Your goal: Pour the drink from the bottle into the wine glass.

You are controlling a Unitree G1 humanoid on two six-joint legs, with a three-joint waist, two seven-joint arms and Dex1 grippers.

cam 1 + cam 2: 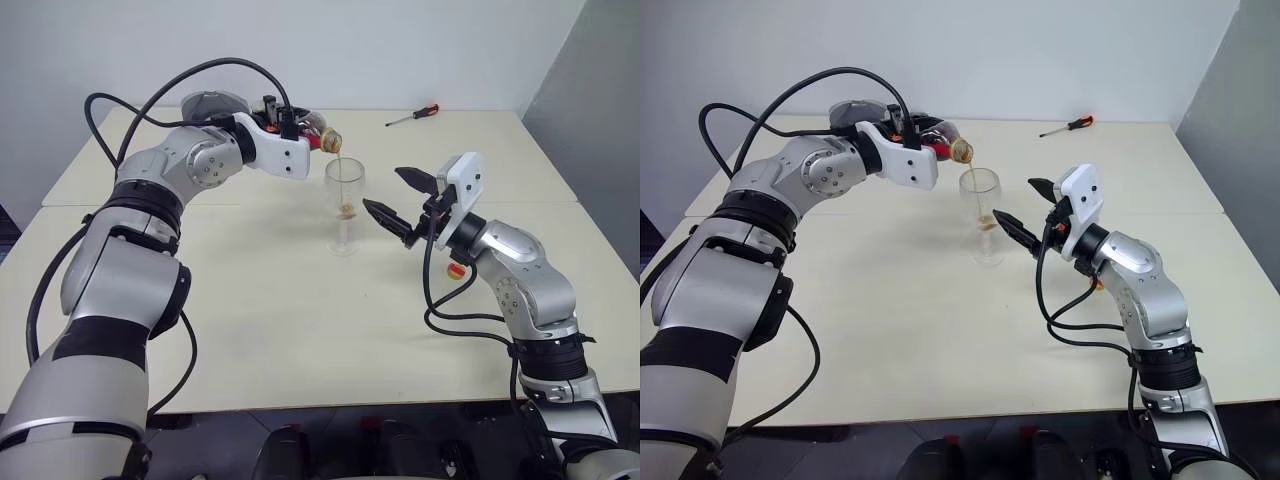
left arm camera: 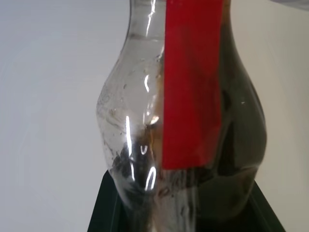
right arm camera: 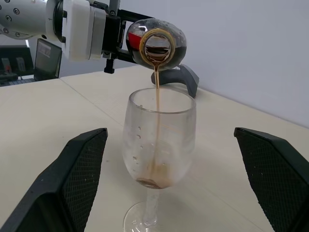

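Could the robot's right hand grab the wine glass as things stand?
Probably yes: the right gripper is open and faces the wine glass, with nothing between them; the bottle pours from above.

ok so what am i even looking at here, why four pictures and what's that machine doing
It is a two-armed humanoid robot at a table. Two pictures come from cameras in its head, looking down over its arms; the other two come from cameras on its wrists. The left gripper is shut on a small bottle, tipped so a thin stream of dark drink falls into a wine glass. The right gripper is open beside the glass, not touching it. A screwdriver lies at the far edge.
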